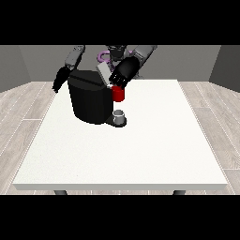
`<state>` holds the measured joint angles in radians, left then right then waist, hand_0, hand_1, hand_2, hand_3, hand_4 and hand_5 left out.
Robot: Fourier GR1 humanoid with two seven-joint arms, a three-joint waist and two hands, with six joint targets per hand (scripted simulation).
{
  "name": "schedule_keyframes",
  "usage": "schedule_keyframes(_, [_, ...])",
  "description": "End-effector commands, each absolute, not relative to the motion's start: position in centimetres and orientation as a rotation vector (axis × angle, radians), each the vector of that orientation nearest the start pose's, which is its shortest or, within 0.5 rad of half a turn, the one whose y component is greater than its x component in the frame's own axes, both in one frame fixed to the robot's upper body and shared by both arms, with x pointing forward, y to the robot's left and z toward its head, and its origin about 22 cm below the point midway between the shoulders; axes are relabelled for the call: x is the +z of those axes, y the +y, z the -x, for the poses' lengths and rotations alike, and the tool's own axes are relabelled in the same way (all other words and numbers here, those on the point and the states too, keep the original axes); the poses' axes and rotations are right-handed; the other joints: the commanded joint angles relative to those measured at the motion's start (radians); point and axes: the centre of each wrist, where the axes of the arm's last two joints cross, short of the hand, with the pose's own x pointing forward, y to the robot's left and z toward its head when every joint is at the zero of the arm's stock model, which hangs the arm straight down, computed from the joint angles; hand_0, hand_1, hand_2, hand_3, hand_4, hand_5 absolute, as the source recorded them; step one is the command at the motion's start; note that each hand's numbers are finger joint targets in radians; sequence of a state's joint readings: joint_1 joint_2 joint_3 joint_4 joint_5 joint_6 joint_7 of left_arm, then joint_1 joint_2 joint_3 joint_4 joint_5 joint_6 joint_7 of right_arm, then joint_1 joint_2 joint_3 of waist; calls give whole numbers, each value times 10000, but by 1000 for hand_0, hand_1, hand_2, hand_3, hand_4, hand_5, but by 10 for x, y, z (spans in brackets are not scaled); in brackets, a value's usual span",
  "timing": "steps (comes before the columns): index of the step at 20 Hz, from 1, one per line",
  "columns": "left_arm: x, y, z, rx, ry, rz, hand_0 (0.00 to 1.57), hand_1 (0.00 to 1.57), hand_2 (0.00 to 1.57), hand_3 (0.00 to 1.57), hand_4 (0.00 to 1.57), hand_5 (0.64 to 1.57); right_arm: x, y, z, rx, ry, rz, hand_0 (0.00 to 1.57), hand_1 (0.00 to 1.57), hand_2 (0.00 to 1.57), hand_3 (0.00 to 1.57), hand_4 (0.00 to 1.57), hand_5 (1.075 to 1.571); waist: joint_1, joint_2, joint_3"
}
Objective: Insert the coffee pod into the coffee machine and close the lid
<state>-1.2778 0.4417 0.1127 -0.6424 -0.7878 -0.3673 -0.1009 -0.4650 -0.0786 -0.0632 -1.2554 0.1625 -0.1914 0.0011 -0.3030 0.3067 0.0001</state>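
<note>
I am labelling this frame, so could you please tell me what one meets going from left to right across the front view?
The hand at the view's left → the black coffee machine → a red thing at the machine → the hand at the view's right → the bare right part of the white table.

The scene is viewed by a single front camera set across the table point(140, 159), raised and angled down, far enough that all tabletop edges and the robot point(117, 56) are included.
</note>
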Motion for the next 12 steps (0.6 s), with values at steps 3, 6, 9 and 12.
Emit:
schedule_keyframes(3, [278,263,-460,-11540,-15829,-8542,1210,1210,1220,1093,0,1571,61,-198,-343,1414,-17295,2288,0,0,0,0,0,1571,-421,361,-3])
schedule_keyframes(6, [272,252,-461,-11872,-15913,-8611,1160,1160,1178,1050,0,1571,61,-216,-349,1080,-17239,2541,0,0,0,0,0,1571,-149,330,1])
schedule_keyframes(9, [276,270,-459,-11906,-15744,-8506,1096,1096,1127,990,0,1571,58,-210,-344,1232,-17130,2667,0,0,0,0,0,1571,-114,315,0])
schedule_keyframes(12, [282,242,-462,-11544,-16357,-8354,1110,1110,1129,973,0,1571,70,-212,-354,957,-17309,2563,0,0,0,0,61,1571,-183,365,2])
